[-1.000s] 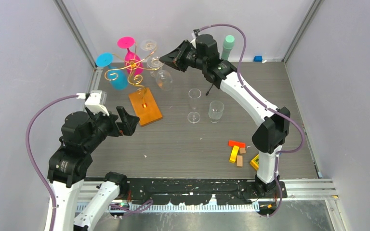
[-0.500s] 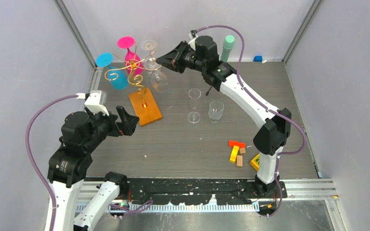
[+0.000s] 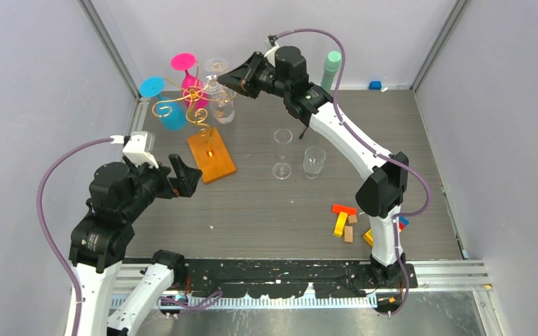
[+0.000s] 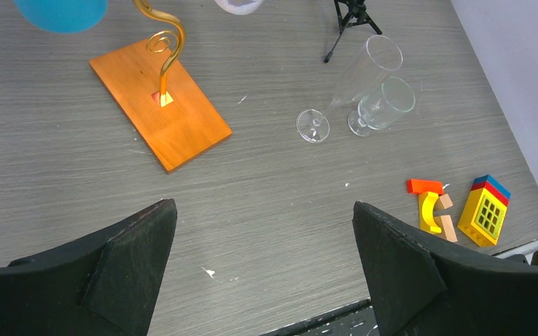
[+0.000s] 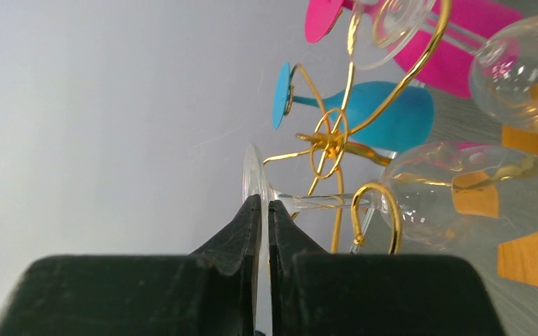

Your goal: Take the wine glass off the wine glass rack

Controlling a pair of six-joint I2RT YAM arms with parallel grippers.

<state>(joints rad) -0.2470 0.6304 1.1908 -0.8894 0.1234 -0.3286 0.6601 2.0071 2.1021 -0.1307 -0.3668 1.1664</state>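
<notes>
From above, the wine glass rack (image 3: 210,155) stands at the far left of the tabletop (image 3: 266,203), its gold scroll arms rising over its orange base. A pink glass (image 3: 193,89) and a blue glass (image 3: 173,117) hang upside down from it. The right tool (image 3: 225,78) reaches in from the right at the rack's top, and the clear wine glass (image 3: 223,110) hangs bowl down just below it. The left tool (image 3: 184,177) hovers near the base with its fingers spread and nothing between them. A champagne flute (image 3: 280,150), a short tumbler (image 3: 314,161) and some toy blocks (image 3: 343,220) stand apart to the right. The left wrist view shows the left tool (image 4: 263,266) released above bare tabletop, with the rack's base (image 4: 161,112) beyond it. The right wrist view shows the right tool (image 5: 260,210) clenched on the thin foot of the wine glass (image 5: 469,192). The glass's stem crosses a gold curl of the rack (image 5: 375,210), though whether it rests there cannot be told.
</notes>
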